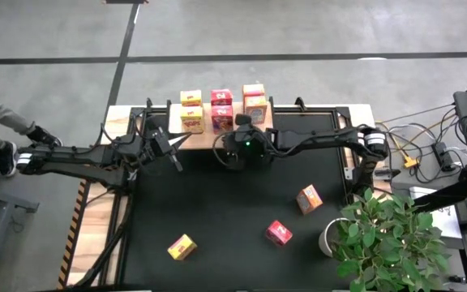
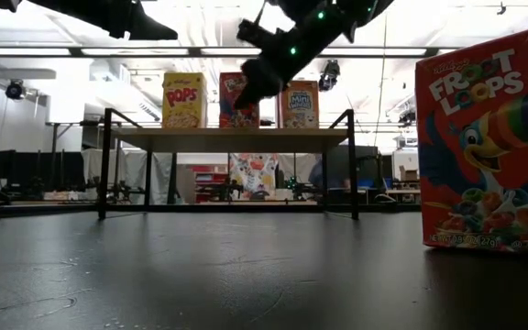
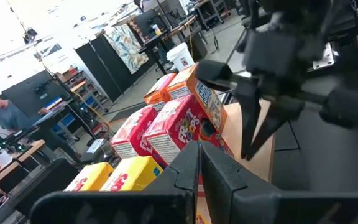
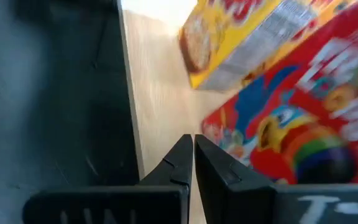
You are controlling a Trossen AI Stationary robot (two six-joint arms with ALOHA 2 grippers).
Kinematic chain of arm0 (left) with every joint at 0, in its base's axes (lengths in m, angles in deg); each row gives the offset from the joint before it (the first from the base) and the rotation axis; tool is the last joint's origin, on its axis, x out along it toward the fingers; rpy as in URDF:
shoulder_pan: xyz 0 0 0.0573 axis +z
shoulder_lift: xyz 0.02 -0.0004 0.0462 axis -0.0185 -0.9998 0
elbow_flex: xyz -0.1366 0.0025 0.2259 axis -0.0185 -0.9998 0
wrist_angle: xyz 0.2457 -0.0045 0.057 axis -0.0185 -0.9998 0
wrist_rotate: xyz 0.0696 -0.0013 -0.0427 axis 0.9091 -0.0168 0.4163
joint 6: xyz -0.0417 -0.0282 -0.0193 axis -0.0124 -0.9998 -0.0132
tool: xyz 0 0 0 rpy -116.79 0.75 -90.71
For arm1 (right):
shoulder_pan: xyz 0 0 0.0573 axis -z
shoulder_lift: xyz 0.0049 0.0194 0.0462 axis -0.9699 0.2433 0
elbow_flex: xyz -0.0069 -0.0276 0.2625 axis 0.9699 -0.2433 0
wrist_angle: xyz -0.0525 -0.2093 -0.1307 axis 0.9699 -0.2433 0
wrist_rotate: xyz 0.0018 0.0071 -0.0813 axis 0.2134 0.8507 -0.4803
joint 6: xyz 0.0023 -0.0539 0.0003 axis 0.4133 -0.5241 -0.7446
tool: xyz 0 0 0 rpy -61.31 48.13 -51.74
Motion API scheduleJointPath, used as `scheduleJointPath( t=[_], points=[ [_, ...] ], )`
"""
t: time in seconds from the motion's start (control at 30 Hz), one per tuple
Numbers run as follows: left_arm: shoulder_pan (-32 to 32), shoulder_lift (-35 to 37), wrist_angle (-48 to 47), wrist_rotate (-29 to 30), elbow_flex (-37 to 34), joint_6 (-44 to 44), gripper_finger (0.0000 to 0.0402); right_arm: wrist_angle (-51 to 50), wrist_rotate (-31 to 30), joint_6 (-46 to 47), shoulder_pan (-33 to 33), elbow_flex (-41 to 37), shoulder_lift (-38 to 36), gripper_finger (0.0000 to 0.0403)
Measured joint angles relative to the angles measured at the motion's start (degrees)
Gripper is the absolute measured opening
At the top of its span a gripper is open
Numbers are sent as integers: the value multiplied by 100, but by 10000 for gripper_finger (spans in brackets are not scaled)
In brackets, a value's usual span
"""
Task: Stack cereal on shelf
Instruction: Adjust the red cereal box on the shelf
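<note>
Six cereal boxes stood on the shelf [image 1: 217, 128] at the far edge of the black mat [image 1: 225, 211]: two yellow [image 1: 191, 118], two pink-red [image 1: 222, 118] and two orange [image 1: 255, 108]. Three more lay well apart on the mat: a yellow box [image 1: 182, 246], a pink-red box [image 1: 279, 233] and an orange box [image 1: 309, 199]. The right gripper [image 1: 235, 143] hovered just in front of the shelf's pink-red boxes, fingers together and empty. The left gripper [image 1: 183, 143] waited near the yellow boxes, also closed on nothing.

Six boxes [image 1: 222, 110] on shelf [image 1: 290, 122], three on mat [image 1: 233, 211].
</note>
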Motion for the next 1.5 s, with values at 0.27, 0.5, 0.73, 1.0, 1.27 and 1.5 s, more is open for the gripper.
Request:
scheduleJointPath(
  t=[0.27,0.5,0.73,1.0,1.27,1.5],
  points=[
    [0,1,2,0,1,0,0,20,-770,-212,16,-2,146,9],
    [-1,1,2,0,0,0,0,27,-774,-306,80,-2,146,9],
    [-1,0,2,0,0,1,0,29,-778,-328,168,-2,146,9],
    [1,0,2,0,0,1,0,29,-775,-388,216,-2,146,9],
    [-1,0,2,0,0,-1,0,181,-390,-265,216,-1,185,9],
    [1,-2,4,-2,2,-1,0,554,-493,-457,232,0,396,9]
  ],
)
